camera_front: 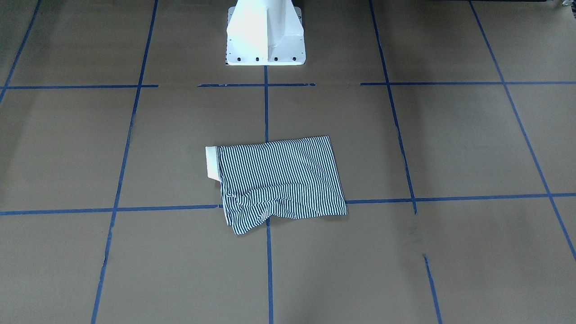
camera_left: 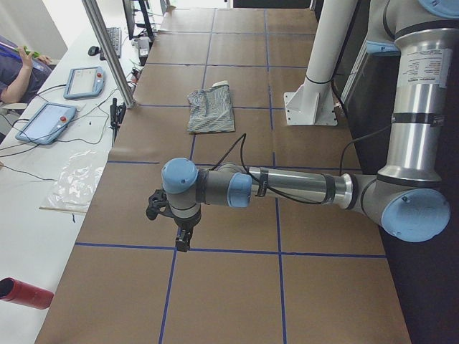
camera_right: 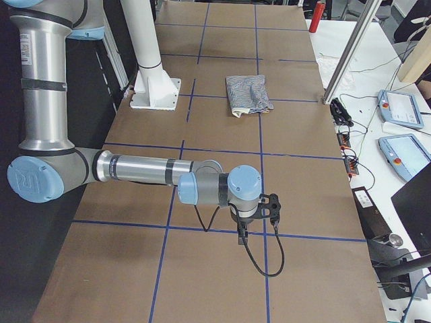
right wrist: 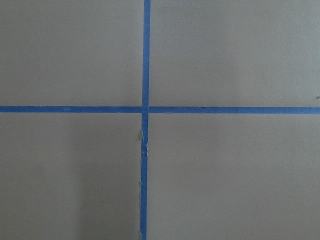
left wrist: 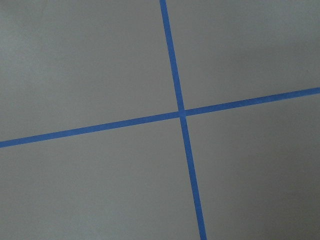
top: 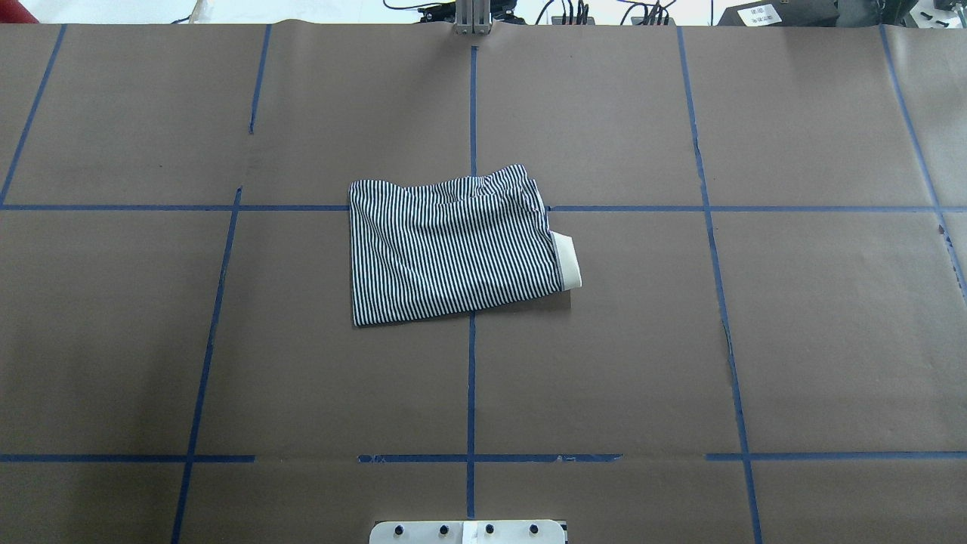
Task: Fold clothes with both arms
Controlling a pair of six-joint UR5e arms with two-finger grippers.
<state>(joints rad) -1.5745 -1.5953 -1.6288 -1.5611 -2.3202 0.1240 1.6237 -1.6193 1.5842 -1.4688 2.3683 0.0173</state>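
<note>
Brown-papered table (top: 604, 340) gridded in blue tape (top: 471, 378), white desk (camera_left: 29, 186) alongside, and mid-table the striped polo shirt (top: 453, 249) lies folded into a rumpled rectangle, cream collar (top: 566, 261) poking toward the robot's right, while left gripper (camera_left: 183, 236) and right gripper (camera_right: 242, 233) hang over bare paper well apart from it.

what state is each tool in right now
left tool: cannot tell; clear of the shirt
right tool: cannot tell; clear of the shirt

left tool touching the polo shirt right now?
Apart. The exterior left view shows the left tool hanging over bare table, with a wide stretch of brown surface between it and the polo shirt. The overhead view shows the shirt lying alone.
</note>
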